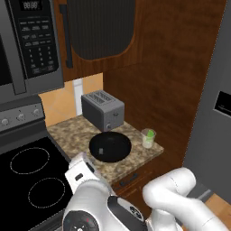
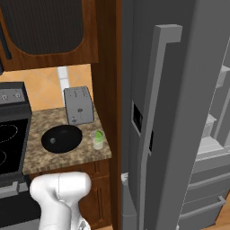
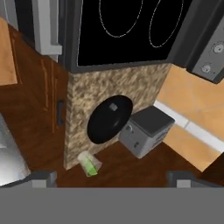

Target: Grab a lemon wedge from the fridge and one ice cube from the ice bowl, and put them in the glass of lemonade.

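The glass of lemonade (image 1: 148, 139) stands at the counter's right front corner, and a small yellow-green lemon wedge (image 1: 149, 134) sits inside it. Left of it lies the black ice bowl (image 1: 109, 147) with a small grey ice cube (image 3: 113, 107) in it. In the hand view the glass (image 3: 89, 164), wedge (image 3: 91, 168) and bowl (image 3: 109, 119) lie below my gripper (image 3: 112, 178). The gripper hovers above the counter, open, its fingertips (image 3: 43, 178) wide apart with nothing between them. The grey fridge (image 2: 179, 112) rises at the right, with its bar handle (image 2: 157, 108) near and shelves showing behind.
A grey two-slot toaster (image 1: 103, 109) stands behind the bowl on the speckled counter (image 1: 67, 131). The black stove top (image 1: 27, 176) lies to the left under the microwave (image 1: 27, 45). A wooden cabinet wall (image 1: 158, 67) separates counter and fridge.
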